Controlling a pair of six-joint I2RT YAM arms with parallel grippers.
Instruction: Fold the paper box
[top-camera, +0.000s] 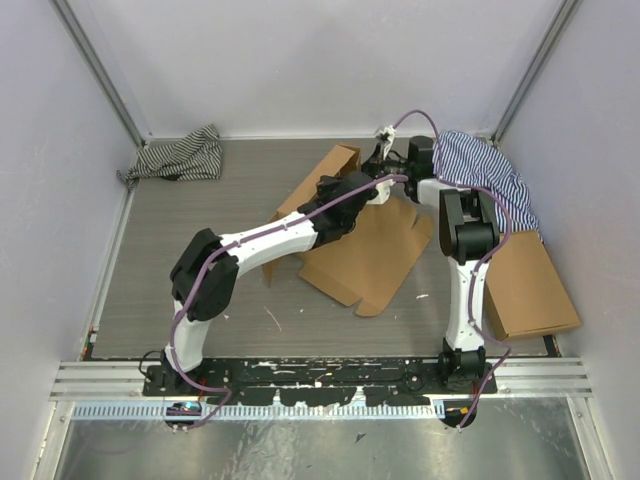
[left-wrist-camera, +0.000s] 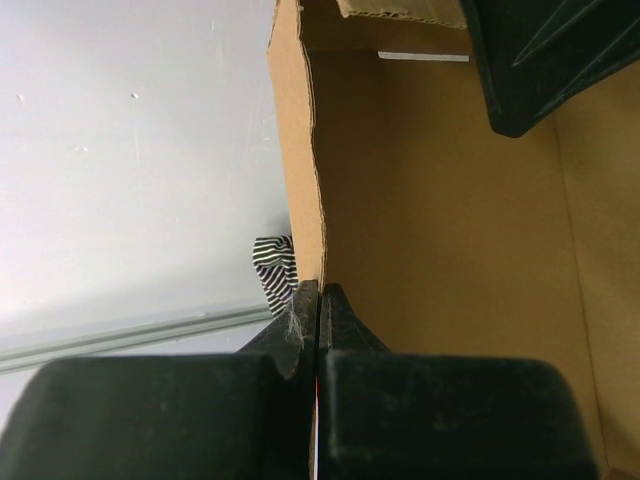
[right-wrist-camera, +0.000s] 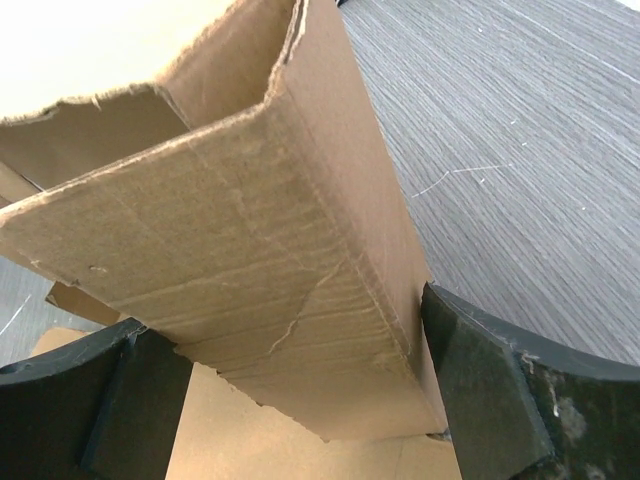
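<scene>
Two arms (top-camera: 270, 235) (top-camera: 463, 295), two cardboard boxes (top-camera: 365, 258) (top-camera: 525, 285), two striped cloths (top-camera: 180, 157) (top-camera: 485, 170)

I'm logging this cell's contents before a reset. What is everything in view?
brown corrugated die-cut paper box: one, brown, table centre, partly folded up.
flat brown cardboard box: one, brown, table's right side.
black-and-white striped cloth: one, far left corner.
blue-and-white striped cloth: one, far right corner.
grey wood-grain table: one, grey, beneath everything.
left gripper: one, black, pinched shut on a box edge.
right gripper: one, black, clamping a folded box wall.
</scene>
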